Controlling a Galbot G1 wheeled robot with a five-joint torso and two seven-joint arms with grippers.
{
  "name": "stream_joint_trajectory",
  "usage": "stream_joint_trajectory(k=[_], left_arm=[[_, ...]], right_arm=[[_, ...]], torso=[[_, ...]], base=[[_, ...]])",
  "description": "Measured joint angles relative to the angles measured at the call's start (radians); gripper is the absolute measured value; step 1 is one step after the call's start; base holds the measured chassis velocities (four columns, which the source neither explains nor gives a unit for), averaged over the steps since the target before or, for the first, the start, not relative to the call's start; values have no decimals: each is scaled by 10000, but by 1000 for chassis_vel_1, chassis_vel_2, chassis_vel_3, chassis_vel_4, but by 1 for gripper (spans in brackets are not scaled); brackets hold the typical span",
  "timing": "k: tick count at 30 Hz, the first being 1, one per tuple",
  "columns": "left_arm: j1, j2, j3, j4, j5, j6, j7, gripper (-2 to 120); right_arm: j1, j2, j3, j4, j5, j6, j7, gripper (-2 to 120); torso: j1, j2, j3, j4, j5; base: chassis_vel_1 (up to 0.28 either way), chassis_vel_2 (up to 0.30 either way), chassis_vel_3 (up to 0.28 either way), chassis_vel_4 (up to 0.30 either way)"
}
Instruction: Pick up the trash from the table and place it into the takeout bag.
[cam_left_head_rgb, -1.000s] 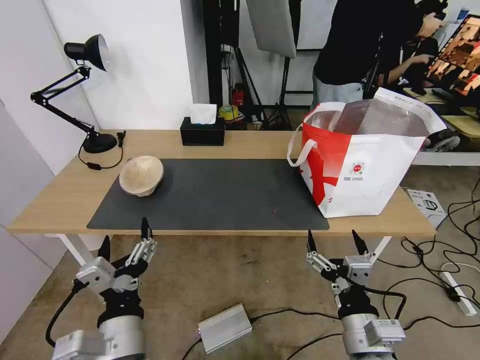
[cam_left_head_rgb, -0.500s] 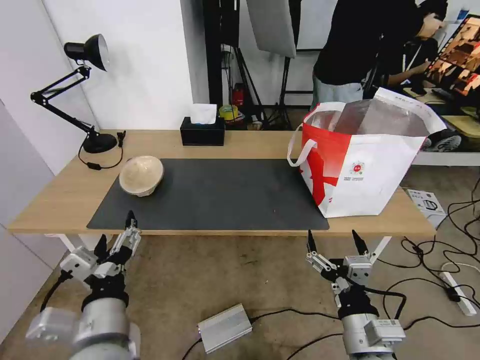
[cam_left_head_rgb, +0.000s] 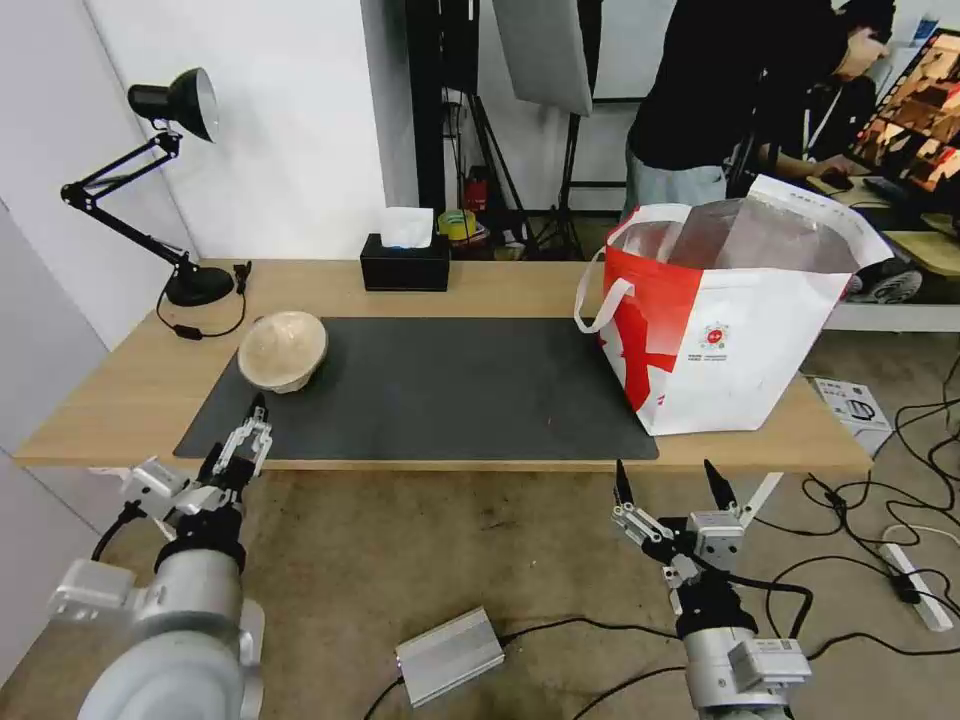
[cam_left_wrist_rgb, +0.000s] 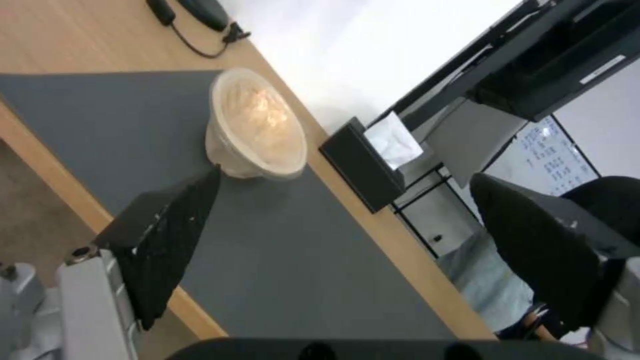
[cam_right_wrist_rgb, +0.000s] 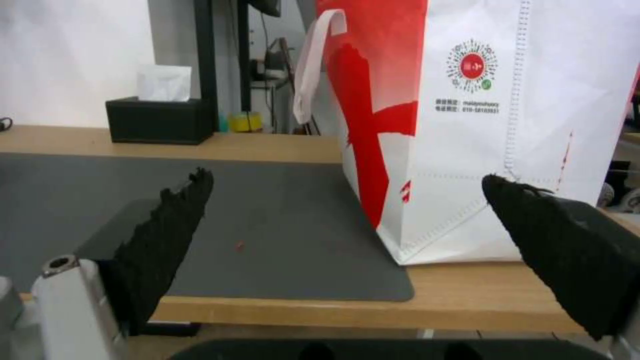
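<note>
Tan paper bowl (cam_left_head_rgb: 283, 350) sits open side up on the grey mat (cam_left_head_rgb: 430, 390) of the table (cam_left_head_rgb: 110, 400), well apart from the takeout bag (cam_left_head_rgb: 730, 320) at the mat's far end. Left gripper (cam_left_head_rgb: 236, 448), fingers spread, hangs at the table edge near the bowl; right gripper (cam_left_head_rgb: 668, 484), also spread, waits below the edge by the bag.

Left wrist view: bowl (cam_left_wrist_rgb: 257, 127) beyond the fingertip (cam_left_wrist_rgb: 193, 200), apart from it.

Right wrist view: bag (cam_right_wrist_rgb: 480, 125) standing partly on the mat.

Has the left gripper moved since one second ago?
Yes. The left gripper went left and forward, toward the table edge and the paper bowl.
</note>
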Motion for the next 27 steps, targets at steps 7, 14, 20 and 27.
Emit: stream_joint_trajectory(k=[7,14,20,27], left_arm=[[-560,359,-344,79,-1471,633,-1175,100],[-1118,995,-795,376,-2444,975,-1782,100],[-1626,1599,-912,807,-3165,1069,-2190,100],[-2096,1782,-854,1140,-3536,1071,-2372,100]], right_arm=[[0,0,0,0,0,-1,0,100],[0,0,0,0,0,-1,0,100],[0,0,0,0,0,-1,0,100],[0,0,0,0,0,-1,0,100]], torso=[[0,0,0,1,0],[0,0,0,1,0],[0,0,0,0,0],[0,0,0,0,0]], base=[[0,0,0,0],[0,0,0,0],[0,0,0,0],[0,0,0,0]])
